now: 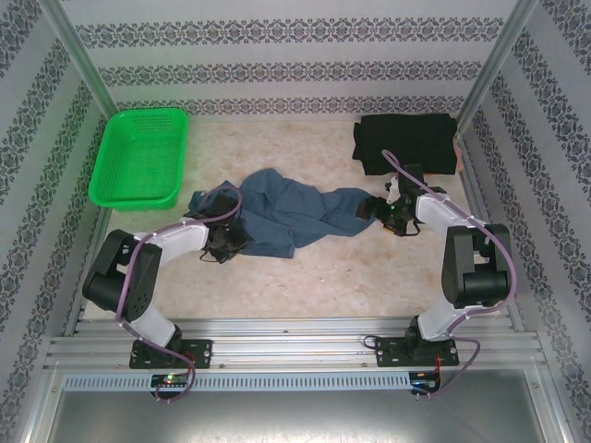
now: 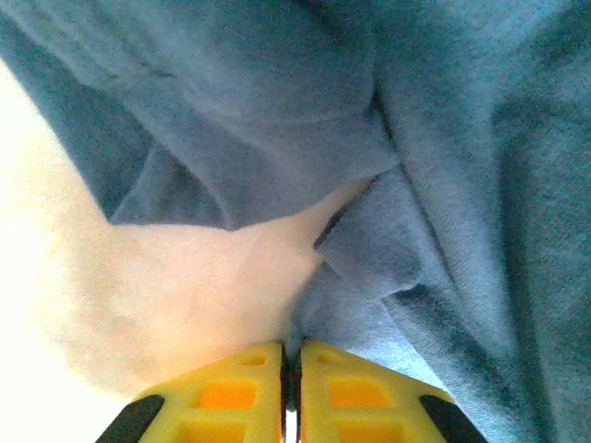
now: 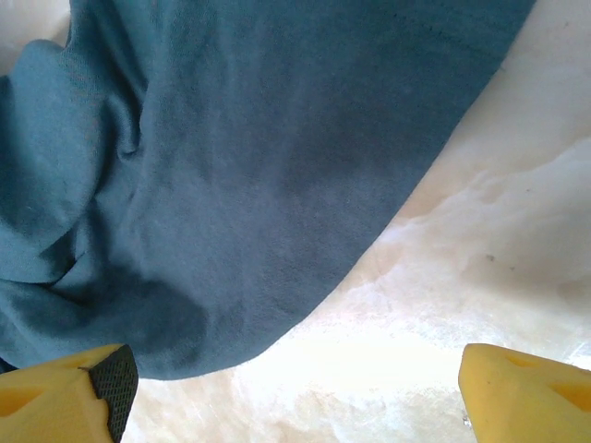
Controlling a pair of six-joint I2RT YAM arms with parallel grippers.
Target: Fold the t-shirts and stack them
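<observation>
Barely visible: blue t-shirt [image 2: 443, 185] fold vanishing inside clamped left gripper [image 2: 292, 349].

Free worktop [image 1: 351, 272] is found at 6 o'clock of the blue shirt [image 1: 291, 208]. Room is blocked at 10 o'clock by the green basket [image 1: 135, 197] and at 2 o'clock by the black shirt [image 1: 406, 140].

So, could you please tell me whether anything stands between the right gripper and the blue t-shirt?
Nothing visible does. The open right gripper hangs directly over the slate-blue t-shirt at its edge, with only bare table beside the cloth. The black t-shirt lies apart, farther back.
</observation>
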